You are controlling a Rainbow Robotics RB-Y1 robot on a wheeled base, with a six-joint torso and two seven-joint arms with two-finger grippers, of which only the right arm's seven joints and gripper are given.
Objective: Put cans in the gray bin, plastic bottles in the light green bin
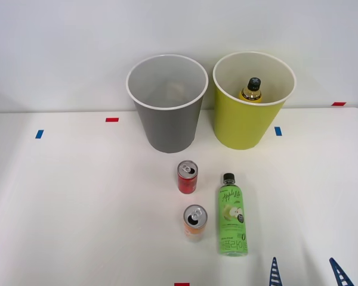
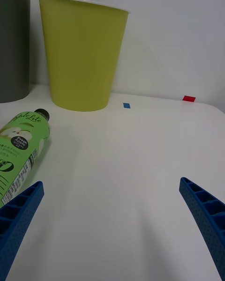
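The gray bin (image 1: 167,113) and the light green bin (image 1: 250,113) stand side by side at the back of the table. A black-capped bottle with a yellow label (image 1: 251,90) stands inside the light green bin. A red can (image 1: 187,177) and an orange can (image 1: 194,222) stand upright in front of the gray bin. To their right lies the green apple-label bottle (image 1: 232,221), cap toward the bins. My right gripper (image 1: 307,273) is open at the front edge, just right of that bottle, nothing between its fingers. In the wrist view the bottle (image 2: 21,145) lies beside one finger (image 2: 18,215).
Small blue tape marks (image 1: 278,131) and red tape marks (image 1: 112,120) dot the white table. A wall rises right behind the bins. The table's right side (image 1: 322,190) and left side are open white surface.
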